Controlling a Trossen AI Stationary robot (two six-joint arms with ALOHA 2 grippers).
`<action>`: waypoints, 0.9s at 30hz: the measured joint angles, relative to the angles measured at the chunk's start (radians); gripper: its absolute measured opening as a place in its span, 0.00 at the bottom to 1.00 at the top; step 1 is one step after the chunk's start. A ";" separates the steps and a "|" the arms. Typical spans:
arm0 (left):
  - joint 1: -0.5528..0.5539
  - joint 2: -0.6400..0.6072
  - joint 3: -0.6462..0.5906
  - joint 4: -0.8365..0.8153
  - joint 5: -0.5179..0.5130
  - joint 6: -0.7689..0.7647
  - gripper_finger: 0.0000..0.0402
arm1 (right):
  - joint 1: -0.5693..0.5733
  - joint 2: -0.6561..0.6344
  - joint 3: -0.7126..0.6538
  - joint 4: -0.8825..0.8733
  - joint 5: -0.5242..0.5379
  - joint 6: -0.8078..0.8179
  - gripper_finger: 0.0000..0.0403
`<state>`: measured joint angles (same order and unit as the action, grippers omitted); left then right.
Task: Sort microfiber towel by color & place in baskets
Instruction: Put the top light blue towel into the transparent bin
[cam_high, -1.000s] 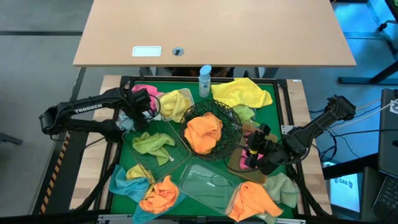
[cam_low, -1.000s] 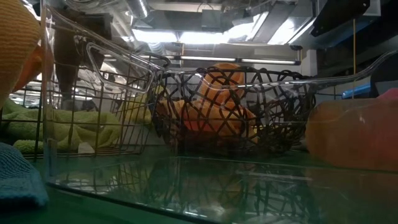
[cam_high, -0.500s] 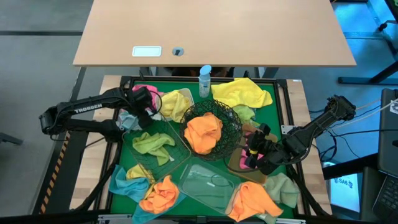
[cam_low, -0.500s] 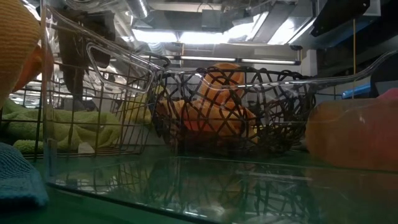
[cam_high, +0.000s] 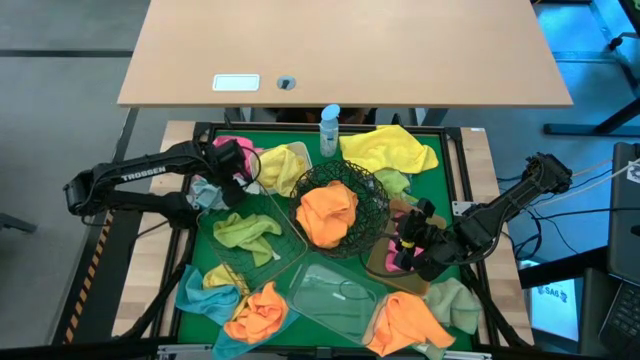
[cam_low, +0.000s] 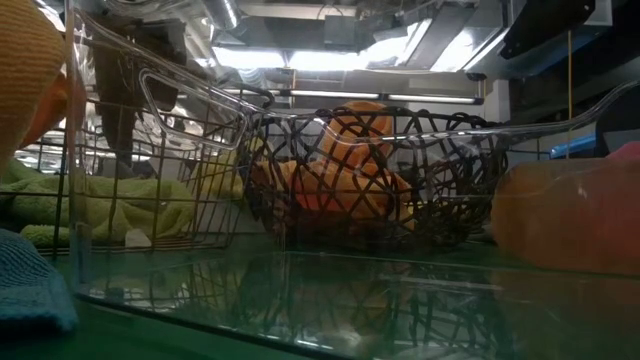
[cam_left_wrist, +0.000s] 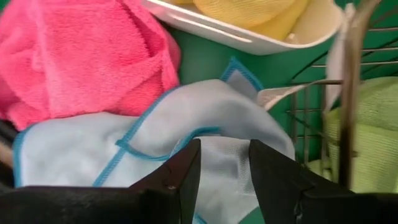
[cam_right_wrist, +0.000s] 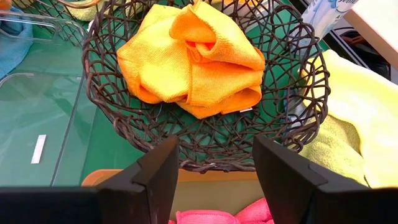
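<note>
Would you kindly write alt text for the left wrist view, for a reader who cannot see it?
The left end effector, its fingers apart, hovers right over a light blue towel lying on the green mat. A pink towel lies beside it, a white tub holding a yellow towel sits beyond, and a wire basket holds a pale green towel.

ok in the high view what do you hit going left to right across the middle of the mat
left claw → pale green towel in the wire basket → orange towel in the black wire bowl → right claw
</note>
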<state>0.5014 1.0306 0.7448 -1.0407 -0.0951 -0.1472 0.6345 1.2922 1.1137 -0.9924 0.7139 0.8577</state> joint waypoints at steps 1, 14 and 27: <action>0.000 0.000 0.000 -0.004 -0.013 0.000 0.32 | 0.000 0.000 0.000 0.000 0.000 0.000 0.50; 0.148 0.000 0.000 -0.065 0.067 -0.007 0.32 | 0.000 0.000 0.000 0.000 -0.011 0.000 0.50; 0.235 0.000 0.000 -0.067 -0.001 -0.086 0.32 | 0.000 0.000 0.000 0.000 -0.011 0.000 0.50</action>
<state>0.7368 1.0304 0.7452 -1.1080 -0.0958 -0.2337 0.6346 1.2922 1.1137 -0.9928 0.7029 0.8577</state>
